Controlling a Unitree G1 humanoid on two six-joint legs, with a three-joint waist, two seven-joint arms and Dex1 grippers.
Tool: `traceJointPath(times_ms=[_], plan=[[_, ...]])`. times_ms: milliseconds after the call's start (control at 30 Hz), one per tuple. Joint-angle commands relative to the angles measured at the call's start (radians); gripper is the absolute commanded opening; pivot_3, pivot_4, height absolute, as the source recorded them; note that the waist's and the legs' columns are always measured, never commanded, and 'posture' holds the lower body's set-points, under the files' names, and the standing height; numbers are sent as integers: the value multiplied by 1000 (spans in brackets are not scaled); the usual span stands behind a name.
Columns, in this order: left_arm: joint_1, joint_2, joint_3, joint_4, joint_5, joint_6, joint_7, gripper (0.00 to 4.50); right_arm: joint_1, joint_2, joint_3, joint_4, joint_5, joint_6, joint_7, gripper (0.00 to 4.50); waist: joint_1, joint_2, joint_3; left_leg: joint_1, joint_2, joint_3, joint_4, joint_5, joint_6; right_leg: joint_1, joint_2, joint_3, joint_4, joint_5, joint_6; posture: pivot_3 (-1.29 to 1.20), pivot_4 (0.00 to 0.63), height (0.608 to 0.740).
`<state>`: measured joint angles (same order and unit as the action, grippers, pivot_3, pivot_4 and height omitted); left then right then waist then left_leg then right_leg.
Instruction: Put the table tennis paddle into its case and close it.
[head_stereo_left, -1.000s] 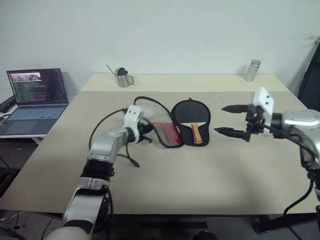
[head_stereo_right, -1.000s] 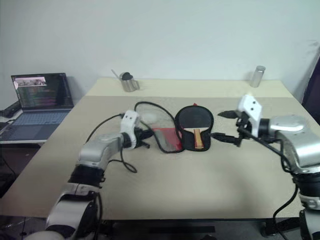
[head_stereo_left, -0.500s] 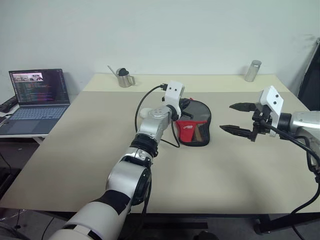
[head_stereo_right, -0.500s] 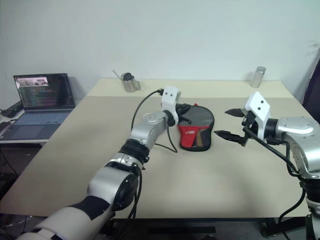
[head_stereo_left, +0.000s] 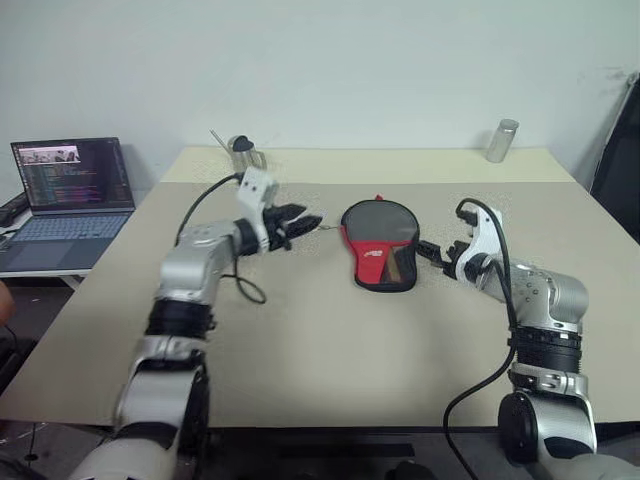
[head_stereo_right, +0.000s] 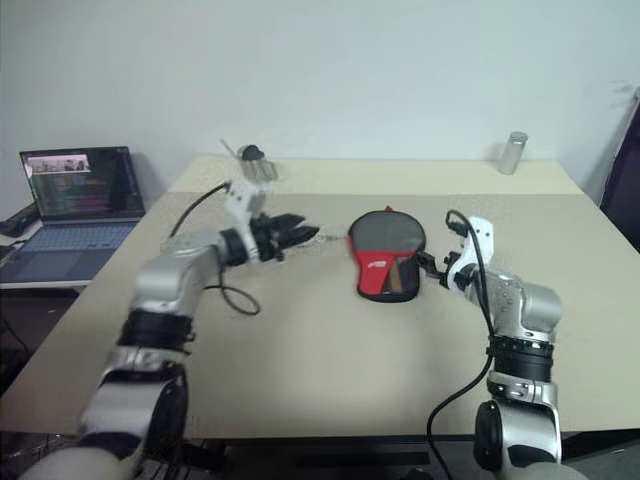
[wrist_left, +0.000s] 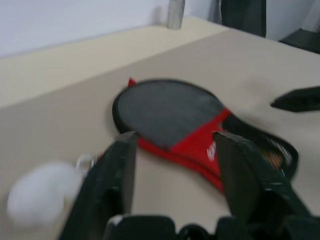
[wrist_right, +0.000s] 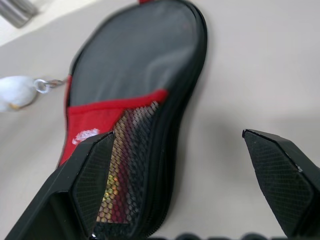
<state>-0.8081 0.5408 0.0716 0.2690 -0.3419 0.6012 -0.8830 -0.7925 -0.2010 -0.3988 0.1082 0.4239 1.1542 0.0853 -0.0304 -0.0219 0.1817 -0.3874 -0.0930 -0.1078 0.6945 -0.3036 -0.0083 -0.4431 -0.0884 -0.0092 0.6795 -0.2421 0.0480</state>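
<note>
While lying flat on the beige bench, the case sits folded over, grey round panel up, red panel with white logo and black mesh pocket toward the handle end, between the two pincers. Left pincer open, fingers spread with nothing between them, hovering off the bench just beside the case's round end, aimed across at it. Right pincer spread wide as well, empty, low near the bench, tips just beside the handle end of the case; one finger over the mesh pocket edge, the other over bare bench. Table tennis paddle inside the case, glimpsed as red and yellow stripes through the mesh. Small white fluffy keyring charm on the bench beside the case rim, nearer the left pincer. Beyond the left pincer, metal watering can; beyond the right pincer, metal tumbler. Open laptop well apart, off to the left.
</note>
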Motion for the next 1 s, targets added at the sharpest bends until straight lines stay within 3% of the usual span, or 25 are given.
traceJointPath(times_ms=[33,67,200,300,500,767,1000], plan=[[92,107,65,-160,-73,78,-62,4081,-30,17,-56,-16,55,38,-17,4500,-5,1,0,1,0,0,0,0,0,0,0,0,0,0,0,0,150,740],[128,135,72,-190,-87,92,-77,4482,-33,35,-78,-11,69,47,-32,4500,-6,1,0,1,1,0,-1,0,0,0,1,0,1,0,0,0,150,740],[217,185,112,-244,-119,102,-74,4482,-63,112,-180,8,138,78,-85,4500,-8,1,-1,4,2,0,-1,0,0,2,1,1,1,0,0,0,150,740],[271,201,89,-275,-67,50,-36,4482,-74,145,-210,31,148,81,-128,4500,-5,1,-1,4,1,0,-1,0,0,2,1,0,2,1,-2,0,150,740],[366,229,63,-413,-134,92,-106,4482,-84,198,-285,117,188,54,-201,4500,-3,1,-1,4,2,1,-2,0,0,2,1,1,1,1,-2,0,150,740],[386,242,75,-435,-128,85,-68,4482,-86,295,-288,119,272,40,-224,4500,-15,1,-1,5,3,2,-2,0,0,2,2,1,1,1,-2,0,150,740],[396,244,69,-450,-118,76,-44,4482,-67,297,-265,114,294,37,-243,4500,-20,2,-1,5,2,2,-2,0,0,2,2,1,1,1,-2,0,150,740]])
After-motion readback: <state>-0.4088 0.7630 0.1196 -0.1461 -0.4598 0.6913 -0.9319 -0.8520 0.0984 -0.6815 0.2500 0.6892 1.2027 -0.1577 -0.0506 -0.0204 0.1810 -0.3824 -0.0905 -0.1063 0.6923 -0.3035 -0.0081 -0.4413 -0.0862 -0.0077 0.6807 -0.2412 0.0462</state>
